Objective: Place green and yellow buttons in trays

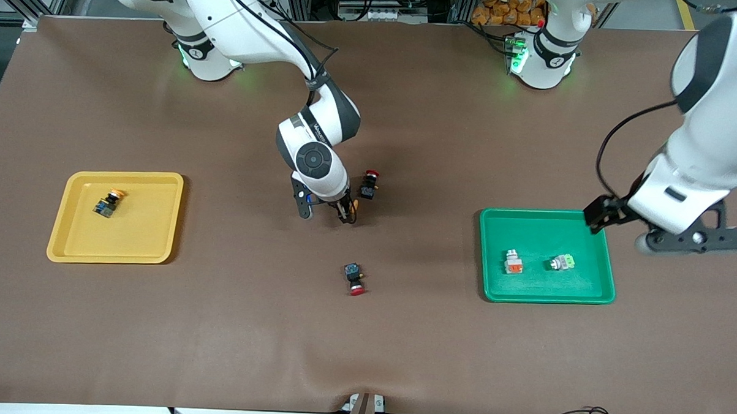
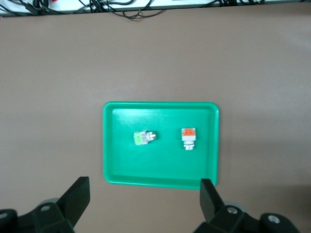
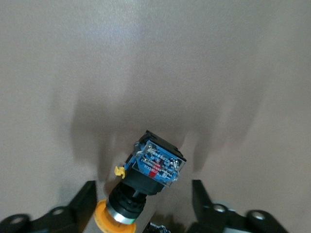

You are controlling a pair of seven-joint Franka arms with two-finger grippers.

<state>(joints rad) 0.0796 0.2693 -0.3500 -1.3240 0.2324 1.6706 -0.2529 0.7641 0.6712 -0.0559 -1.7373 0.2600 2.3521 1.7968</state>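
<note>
My right gripper is down at the table's middle, open, its fingers on either side of a black-bodied button with an orange-yellow cap and a blue terminal block. A gap still shows at one finger. The front view hides most of this button under the hand. A second yellow-capped button lies in the yellow tray toward the right arm's end. The green tray holds two pale grey buttons, one orange-faced, one green-faced. My left gripper hangs open and empty high over that tray's edge.
Two black switches with red caps lie mid-table: one right beside my right gripper, the other nearer the front camera. Brown mat covers the table. Cables run along the front edge.
</note>
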